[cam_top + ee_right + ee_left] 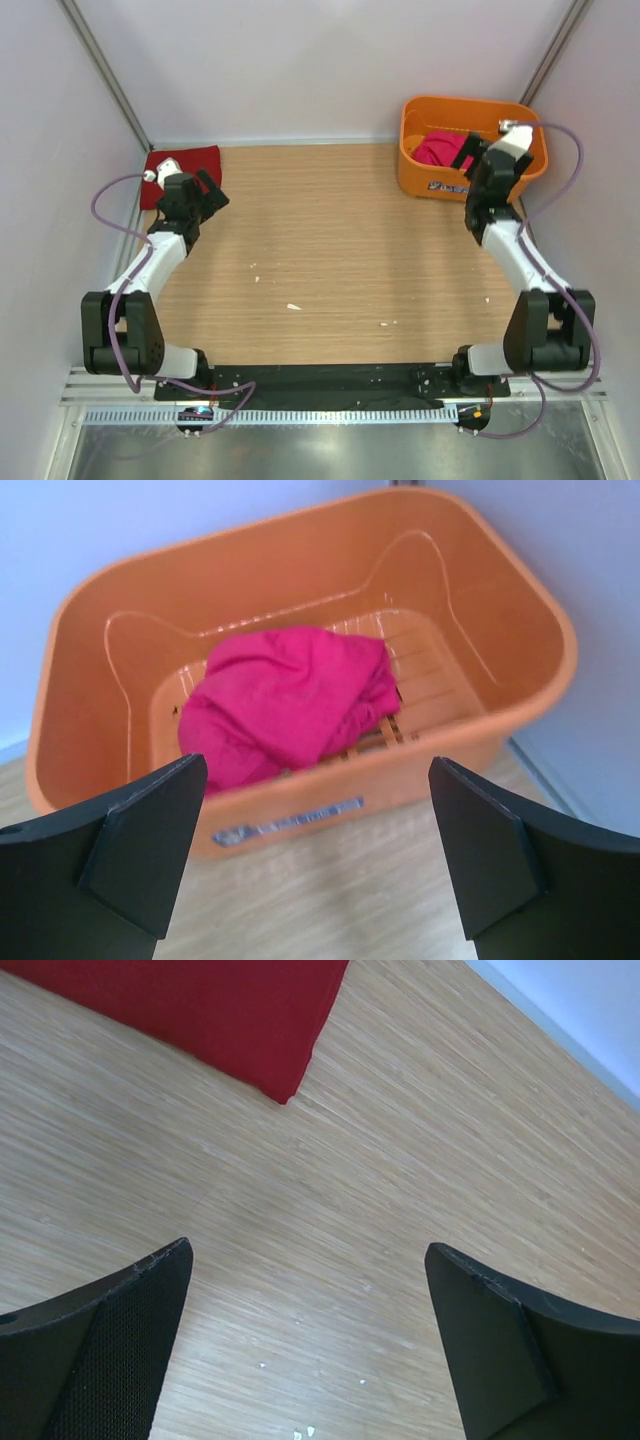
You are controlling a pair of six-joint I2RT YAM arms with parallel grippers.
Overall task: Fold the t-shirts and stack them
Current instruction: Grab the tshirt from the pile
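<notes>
At the far left corner of the surface [340, 240], we see the crimson t-shirt [200, 158] lying folded flat, its corner just ahead of our left claw [310, 1260], whose jaws stand wide apart and hold nothing above bare wood. Off to the far right, the magenta-pink t-shirt [290, 700] sits crumpled inside the orange basket [480, 610]. Our right claw [318, 770] hangs before the basket's near wall, spread wide and empty too. Small pale crumbs [293, 306] dot the wood between the arms.

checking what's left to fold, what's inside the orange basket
One crumpled magenta-pink t-shirt lies inside the orange basket, on its slatted floor. Whatever is beneath the shirt is hidden.
</notes>
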